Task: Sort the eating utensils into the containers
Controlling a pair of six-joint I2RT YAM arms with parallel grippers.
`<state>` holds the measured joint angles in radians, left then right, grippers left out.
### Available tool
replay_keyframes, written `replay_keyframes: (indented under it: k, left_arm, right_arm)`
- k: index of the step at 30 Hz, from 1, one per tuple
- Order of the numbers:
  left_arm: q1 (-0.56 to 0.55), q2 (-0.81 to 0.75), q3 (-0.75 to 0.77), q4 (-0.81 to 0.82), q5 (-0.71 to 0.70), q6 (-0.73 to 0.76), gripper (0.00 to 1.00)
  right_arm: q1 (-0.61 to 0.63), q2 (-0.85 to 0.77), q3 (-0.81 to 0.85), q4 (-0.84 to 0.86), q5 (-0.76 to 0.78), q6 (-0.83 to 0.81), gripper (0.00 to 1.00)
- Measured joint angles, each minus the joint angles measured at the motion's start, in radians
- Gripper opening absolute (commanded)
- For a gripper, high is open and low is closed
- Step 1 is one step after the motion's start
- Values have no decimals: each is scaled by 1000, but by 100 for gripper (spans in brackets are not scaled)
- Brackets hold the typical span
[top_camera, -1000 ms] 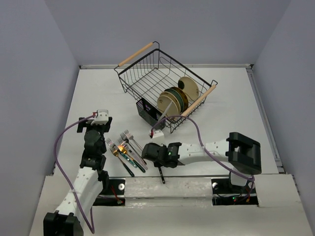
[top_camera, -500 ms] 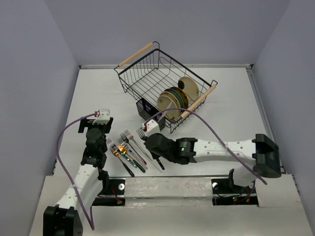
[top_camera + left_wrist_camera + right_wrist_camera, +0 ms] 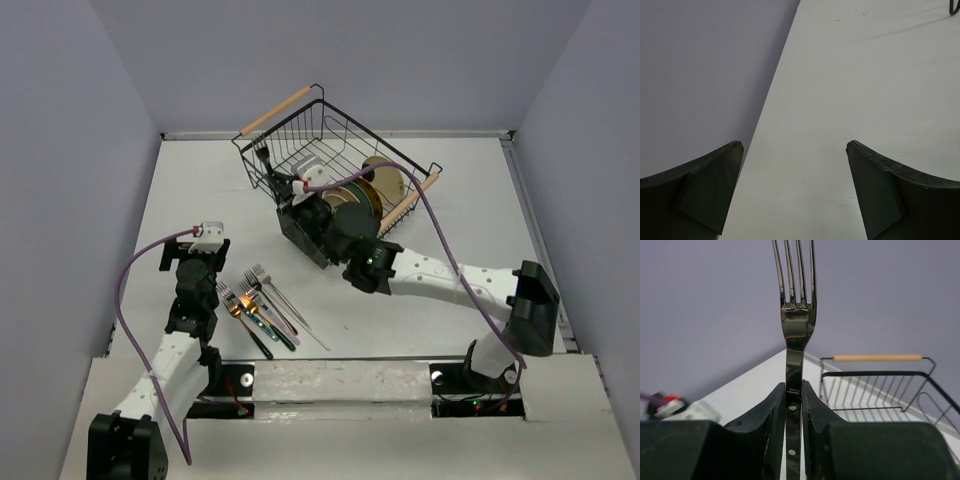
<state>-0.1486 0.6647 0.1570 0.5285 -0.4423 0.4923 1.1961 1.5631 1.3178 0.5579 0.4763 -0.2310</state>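
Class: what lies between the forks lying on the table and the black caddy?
Nothing: the top view shows bare table between the forks and the caddy.

fork [image 3: 799,320]: tine tips cut off | caddy [image 3: 292,233]: partly behind right arm [image 3: 440,276]

Overhead camera and close right-wrist camera share the basket [image 3: 275,111].

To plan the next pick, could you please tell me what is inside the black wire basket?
In the wire basket, plates stand on edge at the right end. The right gripper, shut on a fork, covers part of the near side, so anything there is hidden.
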Motion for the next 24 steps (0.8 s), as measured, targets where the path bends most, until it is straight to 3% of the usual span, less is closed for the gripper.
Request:
replay_keyframes:
  k: [3, 9, 24]
  left_arm:
    - [0, 8, 0, 0, -4, 0, 99]
    - [0, 22, 0, 5, -7, 0, 99]
    - [0, 41, 0, 6, -12, 0, 99]
  right_arm:
    - [-98, 84, 48, 68, -3, -46, 0]
    - [-167, 157, 39, 132, -13, -79, 0]
    - [-196, 309, 7, 183, -58, 26, 0]
